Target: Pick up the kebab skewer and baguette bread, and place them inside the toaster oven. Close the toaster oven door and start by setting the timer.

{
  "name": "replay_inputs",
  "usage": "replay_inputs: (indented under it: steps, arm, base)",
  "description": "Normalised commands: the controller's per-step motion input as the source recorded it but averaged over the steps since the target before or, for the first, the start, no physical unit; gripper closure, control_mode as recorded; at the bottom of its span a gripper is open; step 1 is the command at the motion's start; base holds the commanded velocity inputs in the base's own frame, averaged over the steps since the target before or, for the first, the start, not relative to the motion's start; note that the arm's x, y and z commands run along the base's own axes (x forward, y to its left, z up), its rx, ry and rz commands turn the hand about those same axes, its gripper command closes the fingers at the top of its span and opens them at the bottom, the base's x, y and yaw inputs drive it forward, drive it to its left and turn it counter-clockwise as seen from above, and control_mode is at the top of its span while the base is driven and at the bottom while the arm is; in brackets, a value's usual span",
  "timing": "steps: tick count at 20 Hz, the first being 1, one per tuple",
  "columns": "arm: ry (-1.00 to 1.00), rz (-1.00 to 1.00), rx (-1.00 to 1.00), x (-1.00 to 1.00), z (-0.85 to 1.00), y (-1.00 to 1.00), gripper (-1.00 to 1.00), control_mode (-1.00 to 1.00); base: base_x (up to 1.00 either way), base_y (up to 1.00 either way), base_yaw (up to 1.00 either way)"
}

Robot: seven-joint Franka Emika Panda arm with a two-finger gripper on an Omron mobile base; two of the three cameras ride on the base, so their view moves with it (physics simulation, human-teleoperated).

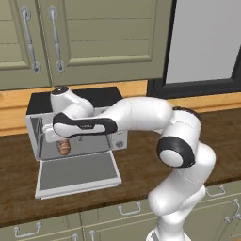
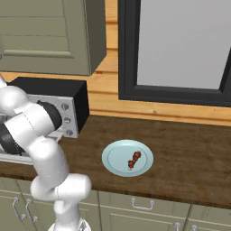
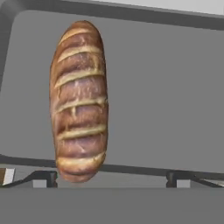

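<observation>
The baguette bread (image 3: 80, 100) lies on the grey floor inside the toaster oven (image 3: 166, 87), lengthwise away from the hand. My gripper (image 3: 111, 178) is open just in front of it, with its fingertips (image 3: 46, 178) wide apart and touching nothing. From the left base view, my hand reaches into the toaster oven (image 1: 108, 96), and an end of the baguette bread (image 1: 64, 147) shows under it. The toaster oven door (image 1: 77, 174) hangs open, flat over the counter. The kebab skewer (image 2: 134, 159) lies on a pale blue plate (image 2: 115, 160) to the right of the toaster oven (image 2: 54, 88).
Three knobs (image 2: 67, 120) run down the oven's right face. Wooden counter (image 2: 189, 149) stretches right of the plate. Wall cabinets (image 1: 94, 37) hang above the oven, and a dark-framed window (image 2: 180, 45) stands behind the counter.
</observation>
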Motion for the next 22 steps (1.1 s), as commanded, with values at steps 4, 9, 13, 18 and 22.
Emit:
replay_inputs:
  steps: [4,9,13,18,22]
  arm:
    - [0.0,0.0,0.0,-0.36,0.67,-0.47,-1.0,-1.0]
    - [0.0,-0.07,0.0,-0.86,0.17,-0.86,-1.0,-1.0]
    - [-0.01,-0.1,0.0,-1.0,0.0,-0.97,-1.0,-1.0]
    - [-0.01,-0.17,0.03,-0.75,0.01,-1.0,-1.0,-1.0]
    - [0.0,-0.17,0.06,-0.44,0.0,-1.0,-1.0,-1.0]
  base:
    - [0.0,0.0,0.0]
    - [0.0,0.0,0.0]
    - [0.0,0.0,0.0]
    - [0.0,0.0,0.0]
    - [0.0,0.0,0.0]
